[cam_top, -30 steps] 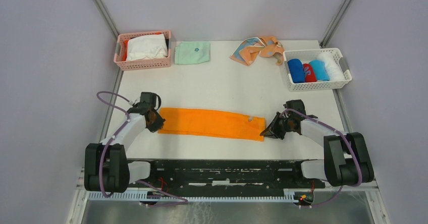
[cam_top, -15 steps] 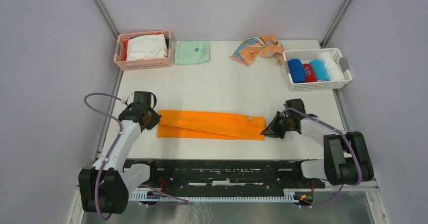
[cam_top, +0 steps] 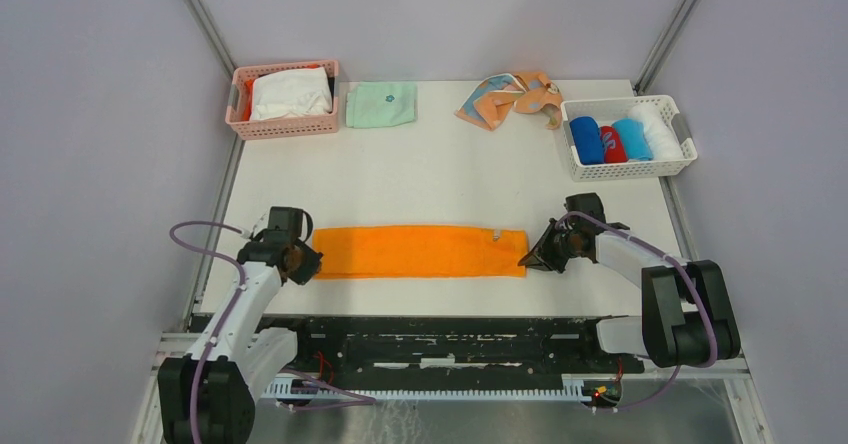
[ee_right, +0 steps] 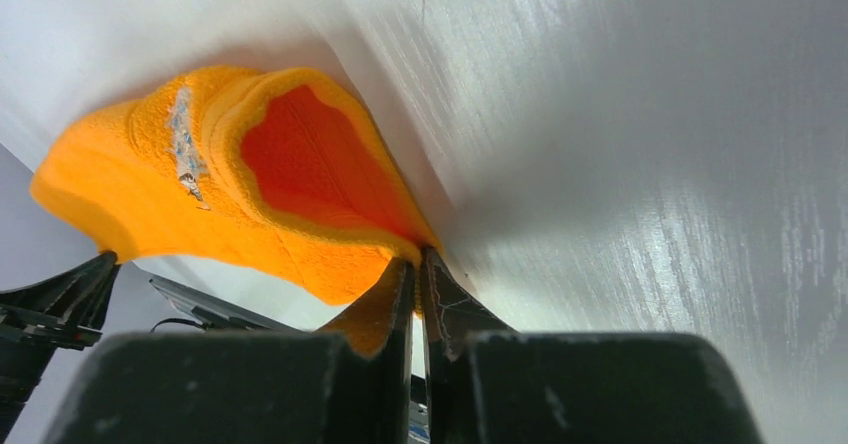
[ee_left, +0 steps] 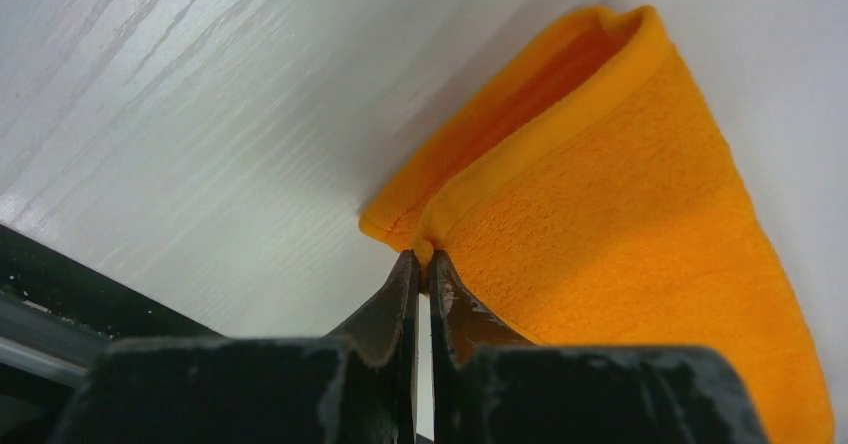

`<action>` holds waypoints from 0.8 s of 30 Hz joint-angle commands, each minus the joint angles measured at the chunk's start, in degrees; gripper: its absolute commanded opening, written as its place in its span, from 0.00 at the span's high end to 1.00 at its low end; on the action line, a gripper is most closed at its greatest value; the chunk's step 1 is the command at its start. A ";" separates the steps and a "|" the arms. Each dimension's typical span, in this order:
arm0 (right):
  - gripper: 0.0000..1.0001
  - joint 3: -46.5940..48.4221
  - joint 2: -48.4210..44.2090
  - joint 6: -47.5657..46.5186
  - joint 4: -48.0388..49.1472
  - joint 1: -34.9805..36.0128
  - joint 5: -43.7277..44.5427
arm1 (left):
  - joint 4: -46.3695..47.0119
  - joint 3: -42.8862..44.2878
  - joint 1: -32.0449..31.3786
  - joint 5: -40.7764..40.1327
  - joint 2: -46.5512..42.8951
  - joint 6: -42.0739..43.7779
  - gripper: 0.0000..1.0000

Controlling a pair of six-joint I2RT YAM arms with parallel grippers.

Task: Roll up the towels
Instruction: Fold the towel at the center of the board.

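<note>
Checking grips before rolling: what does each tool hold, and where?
Both pinch the orange towel: left tool on one end's hem, right tool on the opposite end's edge.

Left gripper (cam_top: 306,260) set low, jaws pinched shut on orange towel (cam_top: 420,251) end; right gripper (cam_top: 527,259) likewise pinched on opposite end, turned inward.

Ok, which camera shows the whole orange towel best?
Top external: the orange towel lies as one full strip between the left gripper and right gripper. Left wrist shows only the end pinched in its shut jaws; right wrist the towel from the other pinched end to the left gripper, with a small tag.
</note>
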 commanded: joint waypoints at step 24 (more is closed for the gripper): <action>0.54 12.00 -10.90 -11.16 -19.08 -0.22 13.08 | -7.64 5.79 0.15 -1.80 -6.64 -5.47 0.35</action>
